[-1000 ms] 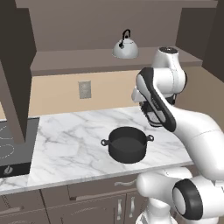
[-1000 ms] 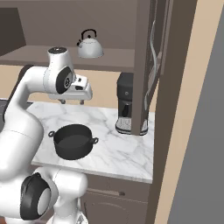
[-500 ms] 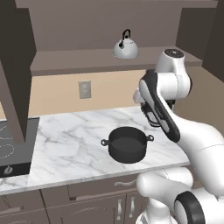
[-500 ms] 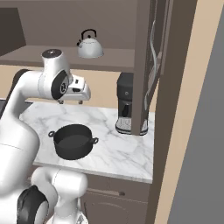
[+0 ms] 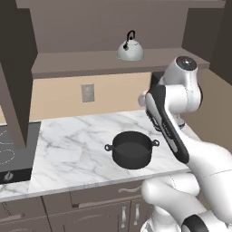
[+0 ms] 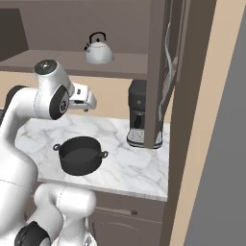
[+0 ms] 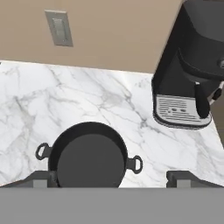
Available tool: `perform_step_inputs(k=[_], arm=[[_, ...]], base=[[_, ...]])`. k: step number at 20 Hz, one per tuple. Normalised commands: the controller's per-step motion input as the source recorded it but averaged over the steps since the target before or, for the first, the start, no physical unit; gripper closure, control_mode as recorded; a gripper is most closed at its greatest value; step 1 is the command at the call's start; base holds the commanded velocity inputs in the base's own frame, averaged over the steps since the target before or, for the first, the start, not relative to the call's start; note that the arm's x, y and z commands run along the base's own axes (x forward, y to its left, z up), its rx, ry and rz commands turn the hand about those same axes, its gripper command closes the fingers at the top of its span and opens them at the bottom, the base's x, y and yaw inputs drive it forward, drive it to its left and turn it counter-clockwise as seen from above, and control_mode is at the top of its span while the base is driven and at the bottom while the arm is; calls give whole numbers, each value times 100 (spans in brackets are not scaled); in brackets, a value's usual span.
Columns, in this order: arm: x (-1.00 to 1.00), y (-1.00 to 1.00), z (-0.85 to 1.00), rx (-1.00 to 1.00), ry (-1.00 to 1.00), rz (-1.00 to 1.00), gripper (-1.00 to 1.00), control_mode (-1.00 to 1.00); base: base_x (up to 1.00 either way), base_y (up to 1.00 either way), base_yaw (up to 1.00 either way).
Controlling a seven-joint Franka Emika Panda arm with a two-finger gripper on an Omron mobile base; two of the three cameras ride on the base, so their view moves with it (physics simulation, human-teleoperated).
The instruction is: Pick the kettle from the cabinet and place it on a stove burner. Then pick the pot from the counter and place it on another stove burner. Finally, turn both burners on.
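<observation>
- Kettle (image 5: 130,48) is my first target, but starting with the largest thing: the cabinet (image 5: 113,61) spans the wall above, dark grey-brown, with its flat shelf open to me.
- My worktop (image 5: 81,145) of white, grey-veined marble runs beneath it over dark brown drawers (image 5: 99,199).
- At the worktop's left end lies the dark glass stove (image 5: 13,149), with thin white burner rings on it.
- A black coffee machine (image 6: 138,120) stands at the far right of the worktop, against a tall dark panel.
- The pot (image 5: 132,149) sits near the worktop's front edge, upright, dark, lidless, with a loop handle on each side.
- The kettle stands upright on the cabinet shelf, above and behind the pot, its thin black handle arching over the silver dome.
- My claw (image 7: 109,178) hangs above the pot, below shelf level and well apart from the kettle; its tips stand wide apart, one at each side of the pot in my hand view, holding nothing.
- A grey wall outlet (image 7: 59,28) sits on the beige backsplash.
</observation>
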Motion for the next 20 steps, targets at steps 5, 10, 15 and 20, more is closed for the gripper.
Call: perform_step_inputs(k=[5, 10, 15, 20], arm=[[-1, 19, 24, 0, -24, -3, -100, -100], [0, 23, 33, 0, -24, -5, -100, -100], [0, 25, 42, 0, -28, -6, -100, -100], [0, 21, 54, 0, -31, -7, -100, -100]], base=[[0, 0, 0], [0, 0, 0], [0, 0, 0], [0, 0, 0]])
